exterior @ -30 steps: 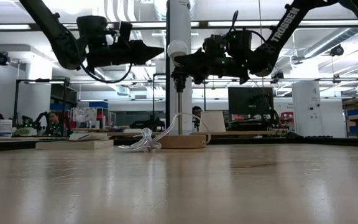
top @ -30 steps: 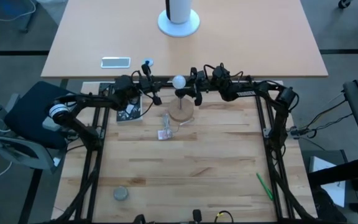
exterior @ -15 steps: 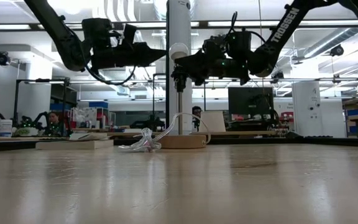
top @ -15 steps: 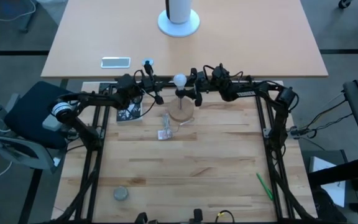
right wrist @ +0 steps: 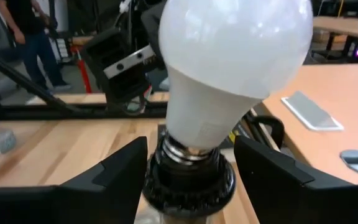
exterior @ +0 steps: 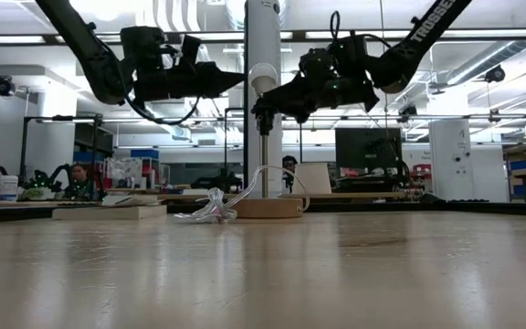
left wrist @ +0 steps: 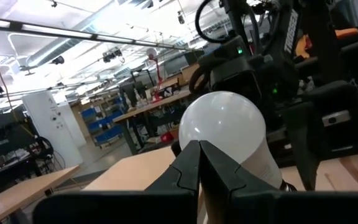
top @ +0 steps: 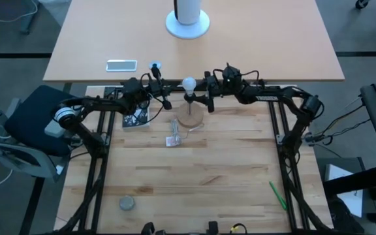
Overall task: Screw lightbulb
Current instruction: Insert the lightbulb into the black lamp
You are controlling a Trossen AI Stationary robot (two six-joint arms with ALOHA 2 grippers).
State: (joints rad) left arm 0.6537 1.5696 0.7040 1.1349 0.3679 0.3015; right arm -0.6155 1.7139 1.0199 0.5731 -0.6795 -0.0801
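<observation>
The white frosted lightbulb (top: 188, 83) stands with its silvery screw base (right wrist: 180, 149) stuck into the black socket (right wrist: 188, 177). The socket sits on a thin stem above a round wooden disc (top: 190, 121). My right gripper (exterior: 265, 104) is at the socket, one finger on each side (right wrist: 191, 168), its arm slanting down from the right. My left gripper (exterior: 237, 77) is shut and empty, level with the globe on its left side. In the left wrist view (left wrist: 199, 149) its tips stand right before the globe (left wrist: 224, 127). My right gripper has the black socket loosely (right wrist: 154, 171) between its two parted fingers, just below the bulb's screw base. The fingers come from the table's right, slanting down. The socket stays upright on its stem and disc. Whether my left gripper's shut tips touch the bulb's globe, I cannot tell.
A crumpled clear wrapper (top: 173, 140) and a looping clear cord lie beside the disc. A dark printed card (top: 134, 117) lies under the left arm. A grey puck (top: 127, 203) and a green pen (top: 277, 194) lie near the front. A phone (top: 121, 64) lies on the far table.
My right arm's wrist has risen and swung toward the table's right, so the gripper now tips down at the socket; its fingers have stayed there. My left gripper has edged a little toward the bulb and stayed shut. The bulb and socket have stayed in place.
</observation>
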